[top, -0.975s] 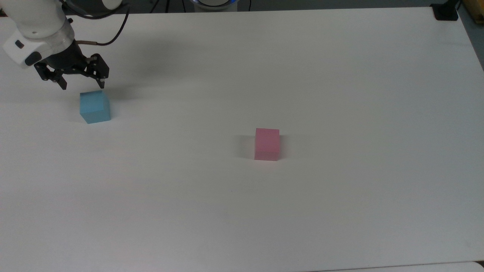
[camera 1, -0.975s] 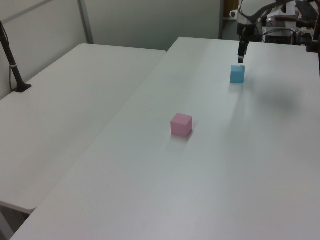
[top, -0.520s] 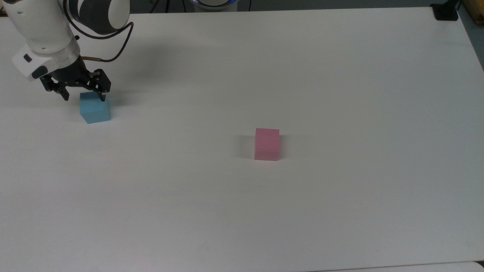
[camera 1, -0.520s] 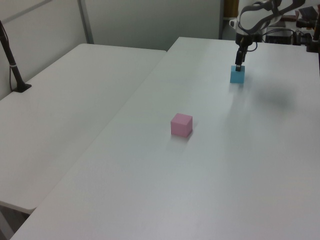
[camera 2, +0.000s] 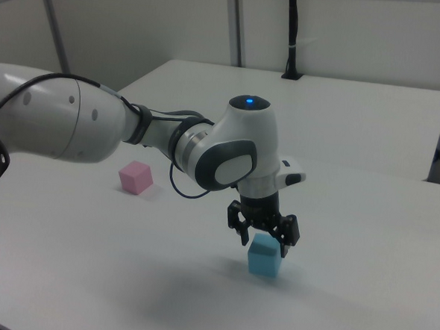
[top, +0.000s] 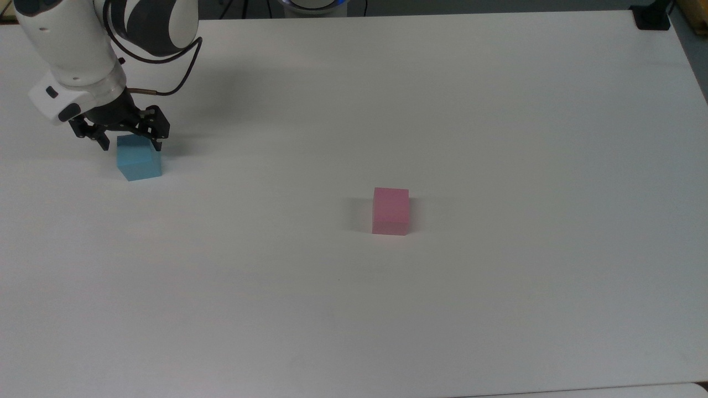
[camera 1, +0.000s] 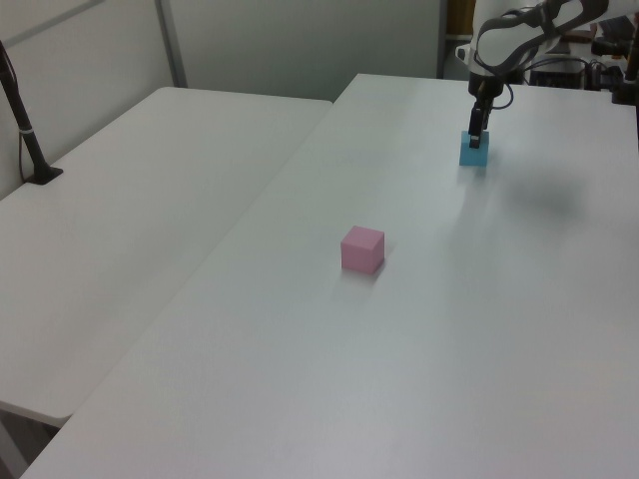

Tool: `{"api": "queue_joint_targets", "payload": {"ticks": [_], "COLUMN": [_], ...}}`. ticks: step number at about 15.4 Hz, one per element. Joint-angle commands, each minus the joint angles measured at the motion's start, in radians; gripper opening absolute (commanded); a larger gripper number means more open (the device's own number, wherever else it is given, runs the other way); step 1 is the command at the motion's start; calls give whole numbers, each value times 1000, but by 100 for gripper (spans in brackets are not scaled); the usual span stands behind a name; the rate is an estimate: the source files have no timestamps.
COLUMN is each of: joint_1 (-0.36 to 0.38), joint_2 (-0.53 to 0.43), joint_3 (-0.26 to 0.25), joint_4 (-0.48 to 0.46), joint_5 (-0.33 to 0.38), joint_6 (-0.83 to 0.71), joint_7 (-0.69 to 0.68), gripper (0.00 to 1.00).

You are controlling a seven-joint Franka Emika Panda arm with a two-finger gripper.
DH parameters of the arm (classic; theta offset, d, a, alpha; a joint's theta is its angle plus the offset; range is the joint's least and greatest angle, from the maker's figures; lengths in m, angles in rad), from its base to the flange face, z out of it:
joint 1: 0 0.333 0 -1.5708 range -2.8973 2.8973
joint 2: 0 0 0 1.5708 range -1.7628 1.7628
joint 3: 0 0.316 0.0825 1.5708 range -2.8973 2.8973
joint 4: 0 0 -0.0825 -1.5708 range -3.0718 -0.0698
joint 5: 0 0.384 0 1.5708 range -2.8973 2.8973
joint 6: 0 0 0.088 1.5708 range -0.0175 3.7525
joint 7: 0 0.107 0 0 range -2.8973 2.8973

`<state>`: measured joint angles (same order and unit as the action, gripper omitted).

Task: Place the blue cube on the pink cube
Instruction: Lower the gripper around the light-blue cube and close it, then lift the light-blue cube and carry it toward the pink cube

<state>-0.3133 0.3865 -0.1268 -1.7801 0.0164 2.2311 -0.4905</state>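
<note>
1. Table [top: 498, 110]: white and flat. Both cubes sit on it well apart, so a lift-and-carry is called for, not a push.
2. Arm [camera 2: 73, 126]: reaches in from the right view's left, wrist bent straight down over the blue cube. The vertical approach suits a top grasp on opposite side faces.
3. Gripper [top: 130, 145]: jaws released and spread, fingertips lowered to either side of the cube's upper part. No contact is evident, so it is straddling, not gripping.
4. Blue cube [top: 139, 159]: rests on the table near the top view's left edge, directly under the gripper.
5. Pink cube [top: 390, 210]: stands alone near the table's centre with its top face bare, ready to take the stack.
</note>
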Motion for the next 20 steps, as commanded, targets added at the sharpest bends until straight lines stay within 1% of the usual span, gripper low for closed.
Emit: {"api": "queue_joint_targets", "payload": {"ticks": [1, 2, 3, 5, 6, 9, 11, 15, 17, 20], "joint_1": [3, 3, 5, 6, 6, 6, 10, 20, 51, 120], "joint_2": [6, 8, 9, 8, 6, -11, -49, -122, -162, -193], "joint_3": [13, 13, 13, 16, 21, 52, 71, 173, 205, 217], "joint_4": [-24, -28, -30, -30, -28, -27, -24, -9, 4, 53], "joint_5": [-33, -36, -38, -38, -38, -38, -36, -35, -33, -24], "joint_6": [42, 44, 45, 44, 42, 30, -8, -100, -152, -253], "joint_7": [29, 29, 29, 36, 56, 82, 108, 208, 288, 400], "gripper": [96, 93, 87, 71, 69, 68, 68, 68, 67, 67]}}
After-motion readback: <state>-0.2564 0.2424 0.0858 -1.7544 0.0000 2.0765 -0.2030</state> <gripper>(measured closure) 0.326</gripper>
